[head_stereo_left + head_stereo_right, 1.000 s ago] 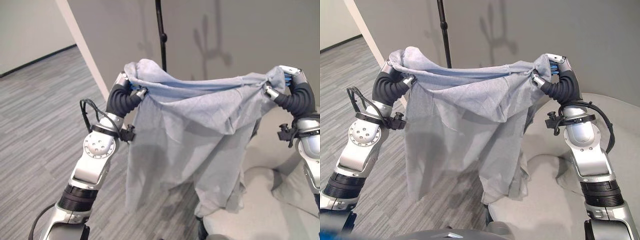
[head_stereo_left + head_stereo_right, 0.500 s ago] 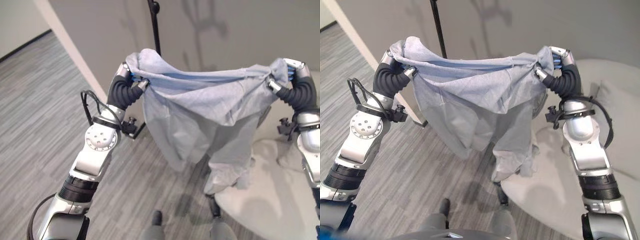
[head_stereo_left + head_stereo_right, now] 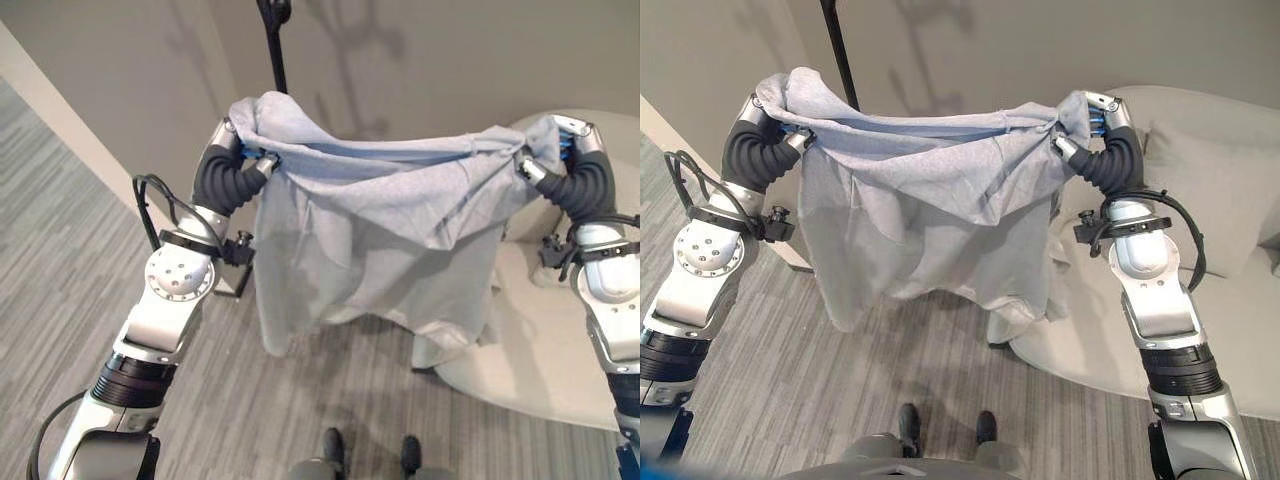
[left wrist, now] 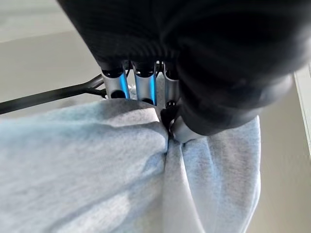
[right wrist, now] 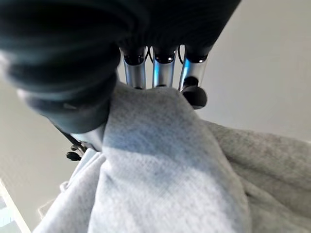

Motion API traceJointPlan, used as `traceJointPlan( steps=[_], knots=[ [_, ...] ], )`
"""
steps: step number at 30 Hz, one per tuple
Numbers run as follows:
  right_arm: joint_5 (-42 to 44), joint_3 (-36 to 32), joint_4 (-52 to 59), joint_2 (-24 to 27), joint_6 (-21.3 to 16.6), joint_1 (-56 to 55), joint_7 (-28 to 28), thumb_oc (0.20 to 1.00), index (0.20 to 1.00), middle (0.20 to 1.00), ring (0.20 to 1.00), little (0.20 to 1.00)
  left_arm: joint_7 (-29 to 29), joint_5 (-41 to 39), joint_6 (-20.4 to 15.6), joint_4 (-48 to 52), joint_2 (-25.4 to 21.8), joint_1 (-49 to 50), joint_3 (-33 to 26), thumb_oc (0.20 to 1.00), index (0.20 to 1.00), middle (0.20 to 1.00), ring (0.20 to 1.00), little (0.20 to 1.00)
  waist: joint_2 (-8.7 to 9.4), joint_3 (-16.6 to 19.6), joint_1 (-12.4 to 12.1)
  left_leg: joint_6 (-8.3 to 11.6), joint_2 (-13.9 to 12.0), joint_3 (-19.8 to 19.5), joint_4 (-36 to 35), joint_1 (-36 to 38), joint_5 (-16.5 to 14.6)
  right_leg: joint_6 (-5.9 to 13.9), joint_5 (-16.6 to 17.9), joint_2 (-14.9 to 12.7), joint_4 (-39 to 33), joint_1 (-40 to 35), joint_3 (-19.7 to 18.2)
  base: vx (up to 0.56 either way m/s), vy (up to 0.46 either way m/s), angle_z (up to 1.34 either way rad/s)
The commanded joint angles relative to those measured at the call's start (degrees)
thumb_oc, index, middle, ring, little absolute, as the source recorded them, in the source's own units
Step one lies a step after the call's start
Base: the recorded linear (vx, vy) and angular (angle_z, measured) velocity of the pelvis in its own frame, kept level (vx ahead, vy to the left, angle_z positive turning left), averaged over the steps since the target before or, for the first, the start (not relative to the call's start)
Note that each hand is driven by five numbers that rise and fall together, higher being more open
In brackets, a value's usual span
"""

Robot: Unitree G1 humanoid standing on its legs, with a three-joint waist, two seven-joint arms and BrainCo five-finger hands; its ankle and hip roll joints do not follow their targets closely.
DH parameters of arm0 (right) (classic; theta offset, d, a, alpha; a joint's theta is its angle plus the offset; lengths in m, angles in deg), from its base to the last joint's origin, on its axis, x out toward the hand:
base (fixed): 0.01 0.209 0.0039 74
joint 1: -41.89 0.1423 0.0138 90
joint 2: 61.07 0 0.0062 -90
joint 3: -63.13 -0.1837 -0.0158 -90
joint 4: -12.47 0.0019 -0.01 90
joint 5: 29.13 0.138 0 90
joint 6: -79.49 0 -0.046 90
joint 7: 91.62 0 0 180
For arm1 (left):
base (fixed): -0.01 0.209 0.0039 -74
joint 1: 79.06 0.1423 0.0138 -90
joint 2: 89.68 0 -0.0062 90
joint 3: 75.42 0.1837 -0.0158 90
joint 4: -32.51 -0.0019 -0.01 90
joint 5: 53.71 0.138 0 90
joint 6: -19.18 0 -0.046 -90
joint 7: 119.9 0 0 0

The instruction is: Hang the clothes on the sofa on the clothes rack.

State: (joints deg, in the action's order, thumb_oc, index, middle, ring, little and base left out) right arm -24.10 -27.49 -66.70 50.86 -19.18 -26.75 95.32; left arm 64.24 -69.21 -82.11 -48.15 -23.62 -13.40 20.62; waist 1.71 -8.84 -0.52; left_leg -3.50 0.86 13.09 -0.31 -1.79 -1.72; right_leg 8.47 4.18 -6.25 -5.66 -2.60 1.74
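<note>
Grey garment (image 3: 385, 235) lifted clear of sofa (image 3: 1230, 190), stretched in air between both hands. Left hand (image 3: 232, 160) curled tight on one top corner; right hand (image 3: 1102, 135) curled on other — cloth bunched under fingers (image 5: 164, 73) in each wrist view. Pickup done, by look of it. Black rack pole (image 3: 276, 55) stands just behind garment, near left hand. Left to do — carry cloth to rack, drape or hook it, let go.
</note>
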Motion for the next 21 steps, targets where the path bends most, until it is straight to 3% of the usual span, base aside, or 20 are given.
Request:
traceJointPlan(
  steps=[1,15,17,19,20,21],
  knots=[
    [1.57,-4.02,-0.1,2.93,-2.25,2.74,2.1,0.2,0.2,0.2,0.2,0.2,1.25,-1.05,-2.8,1.46,0.36,-1.07,-4.42,0.2,0.2,0.2,0.2,0.2,-0.02,4.35,-0.22,6.08,-1.53,-3.8,-4.08,3.52,-1.98,-1.93,-9.11,4.59,3.57,-1.09,1.44,0.09,0.0,0.11],
    [2.81,-3.31,-0.32,5.1,-1.86,1.11,0.57,0.2,0.2,0.2,0.2,0.2,1.08,-0.66,-2.05,1.98,2.75,1.5,-4.49,0.2,0.2,0.2,0.2,0.2,1.15,3.66,0.44,7.98,-2.6,-6.04,-4.19,7.49,-1.25,-2.68,-8.88,5.79,0.86,-5.46,5.79,0.04,-0.054,0.19],
    [3.21,-3.04,-0.46,6.17,-2.13,1.92,0.48,0.2,0.2,0.2,0.2,0.2,1.04,-1.3,-2.34,1.92,3.04,0.93,-4.1,0.2,0.2,0.2,0.2,0.2,1.82,2.1,0.22,8.45,-2.68,-6.03,0.36,4.76,-1.68,-2.86,-8.81,5.32,1.3,-5.41,7.29,-0.05,-0.038,0.2],
    [3.09,-3.25,-0.69,8.01,-2.12,2.14,0.64,0.2,0.2,0.2,0.2,0.2,1.08,-1.95,-2.51,1.62,3.74,0.22,-3.5,0.2,0.2,0.2,0.2,0.2,2.27,1.17,0.34,9.45,-3.86,-3.63,2.8,1.11,-0.51,-2.47,-8.83,4.34,1.1,-5.76,9.53,-0.04,0.019,0.37],
    [2.96,-3.37,-0.71,9.22,-1.98,2.54,1.06,0.2,0.2,0.2,0.2,0.2,1.34,-1.94,-2.56,1.17,3.9,-0.33,-3.16,0.2,0.2,0.2,0.2,0.2,2.86,0.7,-0.14,9.86,-5.04,-1.36,4.7,-4.65,1.28,-2.32,-8.88,3.42,1.14,-5.98,11.01,-0.01,0.02,0.69],
    [2.96,-3.39,-0.76,9.23,-1.99,2.61,1.09,0.2,0.2,0.2,0.2,0.2,1.35,-1.94,-2.58,1.11,3.89,-0.44,-3.12,0.2,0.2,0.2,0.2,0.2,2.9,0.89,-0.11,9.86,-5.04,-1.4,5.03,-5.12,1.24,-2.33,-8.87,3.39,1.14,-5.68,11.05,0.03,0.007,0.78]
  ],
)
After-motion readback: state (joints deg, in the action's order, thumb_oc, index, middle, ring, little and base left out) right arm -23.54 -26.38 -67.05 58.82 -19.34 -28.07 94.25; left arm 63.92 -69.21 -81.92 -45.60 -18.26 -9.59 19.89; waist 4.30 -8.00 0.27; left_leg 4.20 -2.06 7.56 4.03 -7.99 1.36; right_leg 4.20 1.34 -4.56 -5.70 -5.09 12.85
